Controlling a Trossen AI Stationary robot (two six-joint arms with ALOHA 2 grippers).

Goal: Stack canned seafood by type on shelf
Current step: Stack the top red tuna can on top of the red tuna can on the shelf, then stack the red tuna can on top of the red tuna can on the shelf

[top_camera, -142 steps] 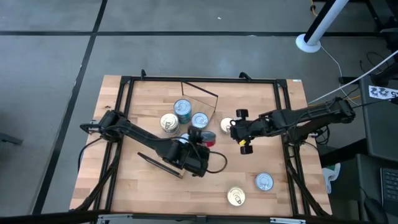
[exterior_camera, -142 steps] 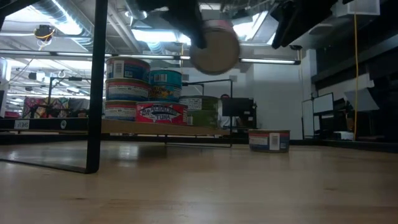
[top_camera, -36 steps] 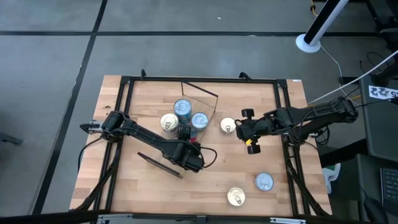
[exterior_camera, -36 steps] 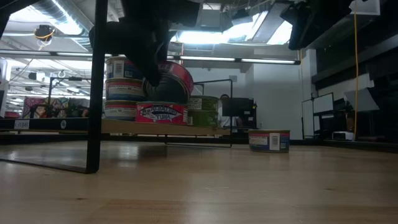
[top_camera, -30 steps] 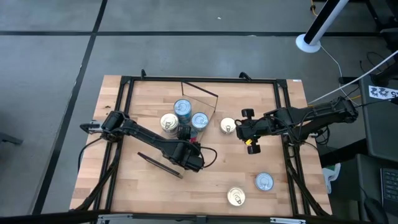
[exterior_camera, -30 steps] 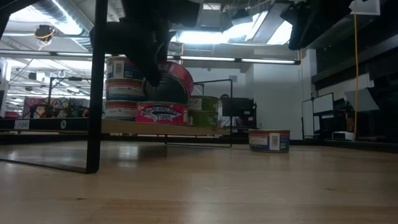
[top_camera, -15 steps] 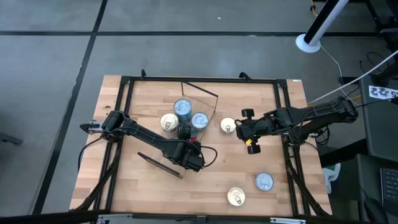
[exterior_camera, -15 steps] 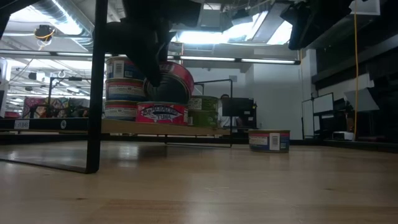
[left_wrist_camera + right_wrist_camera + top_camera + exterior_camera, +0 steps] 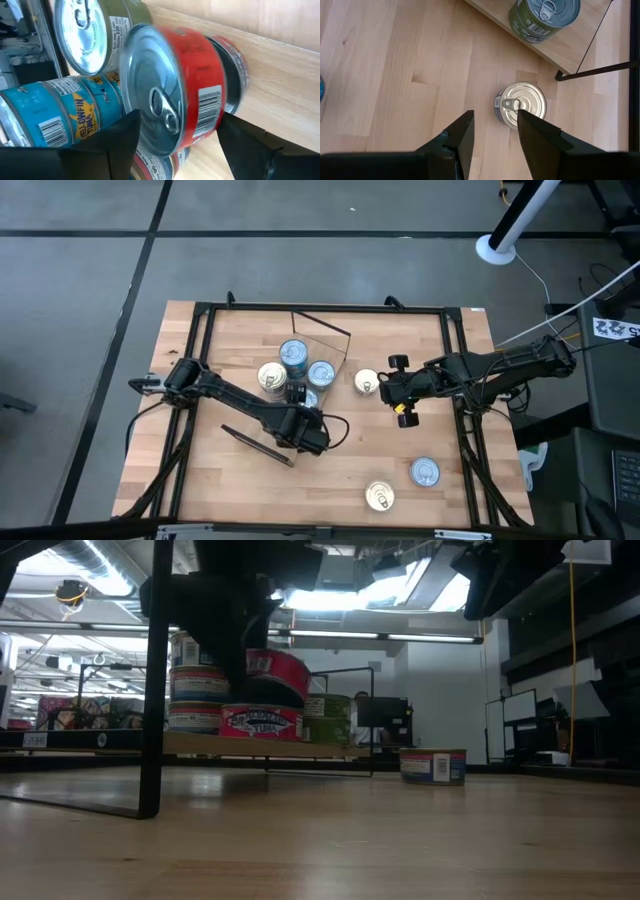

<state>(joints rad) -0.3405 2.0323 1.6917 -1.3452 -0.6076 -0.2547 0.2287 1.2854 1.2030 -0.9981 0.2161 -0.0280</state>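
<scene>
Red-labelled round tin with silver pull-tab lid (image 9: 175, 95) tilted atop the red tuna tin (image 9: 260, 723) on the light plywood shelf (image 9: 300, 750); left gripper (image 9: 170, 135) fingers spread, apparently letting go; could slide off if unseated. Right gripper (image 9: 495, 122) fingers open, empty, above silver-lidded tin (image 9: 521, 105) on slatted wooden bench (image 9: 340, 470).

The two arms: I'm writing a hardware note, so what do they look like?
Both are dark, slender, jointed arms with black cables trailing at their bases. The left gripper and right gripper have flat black wedge-shaped fingers. The right arm carries a yellow-orange spot near its wrist.
</scene>
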